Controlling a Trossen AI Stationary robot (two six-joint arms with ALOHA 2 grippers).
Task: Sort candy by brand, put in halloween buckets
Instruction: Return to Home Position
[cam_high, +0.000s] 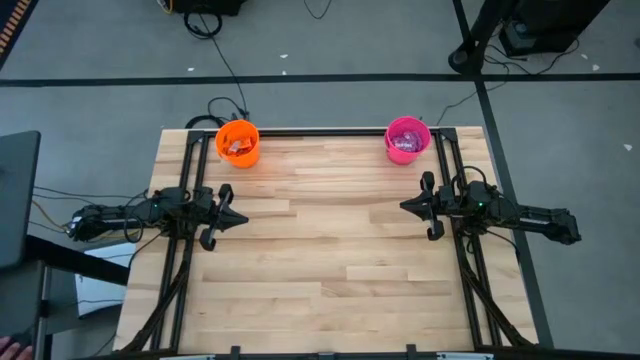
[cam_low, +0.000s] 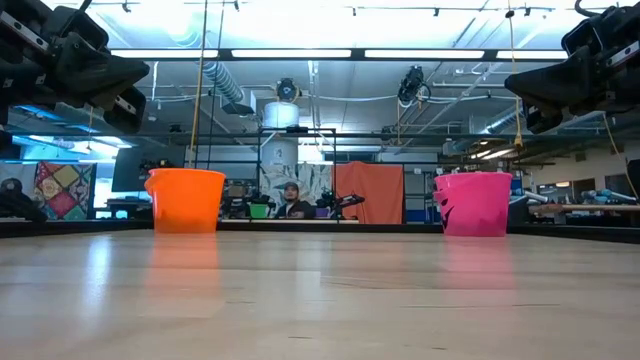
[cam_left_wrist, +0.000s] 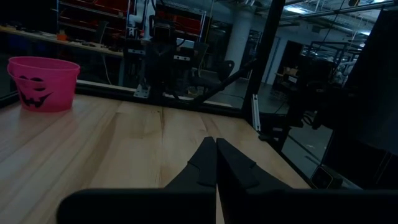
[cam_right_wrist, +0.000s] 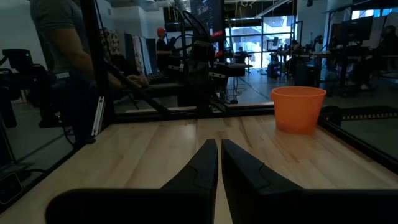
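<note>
**While both claws hang idle, the candy lies bucketed at the far edge**

Since no wrapper shows loose on the boards of the worktop (cam_high: 330, 250), every piece of candy (cam_high: 237, 146) in sight is down inside a pail. A small heap lies in the orange bucket (cam_high: 240, 160) and another in the pink bucket (cam_high: 402, 156). The two stand well apart along the far side. From table height their walls hide the contents entirely.

The left claw (cam_high: 238, 217) hovers above the boards near its own side, fingers pressed together on nothing. The right claw (cam_high: 408, 207) faces it from the opposite side, also closed and empty. The left wrist view shows its two dark fingertips meeting with no gap, the right one a slight gap.

The sorting looks finished, so any further handling would only mean fishing a piece back out. These sweets are probably very light, flat and thin, with glossy film that would slide between smooth fingers. The filling is likely soft enough to dent under a hard squeeze. The best hold would be a gentle pinch across the narrow width near the middle, or on a crimped end of the wrapper. Heaped in a pail, pieces overlap, so one pinch could lift two.

The pails seem thin plastic and light. A nudge at the rim might tip or skid one, so descend straight through the mouth.
</note>
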